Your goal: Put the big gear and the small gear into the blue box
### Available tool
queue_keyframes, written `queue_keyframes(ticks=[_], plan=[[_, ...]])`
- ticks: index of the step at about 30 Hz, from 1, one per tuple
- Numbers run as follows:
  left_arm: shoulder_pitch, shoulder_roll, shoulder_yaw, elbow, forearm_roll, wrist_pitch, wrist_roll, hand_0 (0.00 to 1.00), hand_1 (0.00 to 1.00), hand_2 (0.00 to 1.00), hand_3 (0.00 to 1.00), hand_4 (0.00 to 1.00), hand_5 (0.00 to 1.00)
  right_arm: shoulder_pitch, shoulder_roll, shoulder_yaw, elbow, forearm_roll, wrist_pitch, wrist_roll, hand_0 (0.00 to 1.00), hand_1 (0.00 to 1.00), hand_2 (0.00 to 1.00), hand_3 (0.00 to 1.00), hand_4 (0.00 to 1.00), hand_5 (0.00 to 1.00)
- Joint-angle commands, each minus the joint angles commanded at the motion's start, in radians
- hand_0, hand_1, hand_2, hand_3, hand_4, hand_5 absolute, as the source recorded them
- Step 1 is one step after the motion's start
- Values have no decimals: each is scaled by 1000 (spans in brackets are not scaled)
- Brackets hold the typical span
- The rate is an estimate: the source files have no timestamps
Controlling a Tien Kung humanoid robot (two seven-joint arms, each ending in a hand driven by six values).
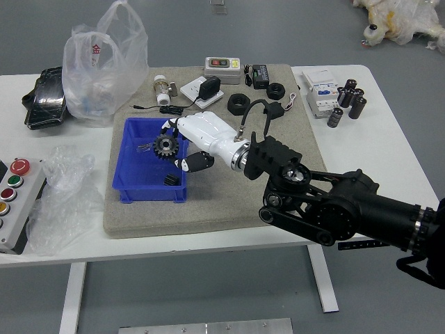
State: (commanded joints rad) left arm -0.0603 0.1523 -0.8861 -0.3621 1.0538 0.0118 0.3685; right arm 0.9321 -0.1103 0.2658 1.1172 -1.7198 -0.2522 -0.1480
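Right hand (208, 136): fingers (197, 163) closed on a black toothed gear (166, 146), pinched at the tips with the toothed face showing. Can't tell if it's the big or the small one.

Blue box (149, 194) sits right under the fingertips; gear is over its inside, toward the right wall. Height over the box floor: can't tell.

In the box: small black part (172, 179) in the near right corner, on the near side of the fingers. Too small to say if it's a gear. Thin metal piece (143, 147) lies just left of the held gear.

Right arm (334, 209) comes in from the right, above the grey mat (229, 209) and the white surface (174, 243).

Beyond the fingers: valve fitting (162, 90), black cable (172, 109), white device with a small display (222, 68). Beyond and to the right: two black rings, one (238, 104) closer to the fingers than the other (276, 91), plus black cylinders (358, 107) well apart.

Left of the fingers: plastic bag (104, 76) on the far side, button panel (19, 202) at the surface's left end.
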Motion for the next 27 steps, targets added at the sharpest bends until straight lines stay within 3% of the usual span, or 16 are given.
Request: queue_keyframes(ticks=[1,6,7,17,22,27], plan=[[0,0,0,0,0,0,0,695,642,626,800,709,424,0,1,-1,-2,1,3,-1,772,797,811,899,441,212],[0,0,-2,0,2,-1,1,695,642,626,800,709,424,-3,7,-5,-8,5,9,-5,772,797,811,899,441,212],[-1,-1,-2,0,2,-1,2,695,641,626,799,709,423,-4,8,-8,-9,6,11,-8,811,883,890,943,509,215],[0,-1,-4,-1,4,-1,3,695,641,626,797,709,424,-11,8,-14,-17,10,22,-21,823,894,895,952,540,221],[0,-2,-3,-1,4,-1,3,695,641,626,797,709,423,-39,-10,57,-19,14,1,-8,815,888,881,932,554,230],[1,-6,1,0,-3,0,1,695,641,626,797,709,425,-109,-57,165,-9,47,-27,22,765,847,839,880,574,253]])
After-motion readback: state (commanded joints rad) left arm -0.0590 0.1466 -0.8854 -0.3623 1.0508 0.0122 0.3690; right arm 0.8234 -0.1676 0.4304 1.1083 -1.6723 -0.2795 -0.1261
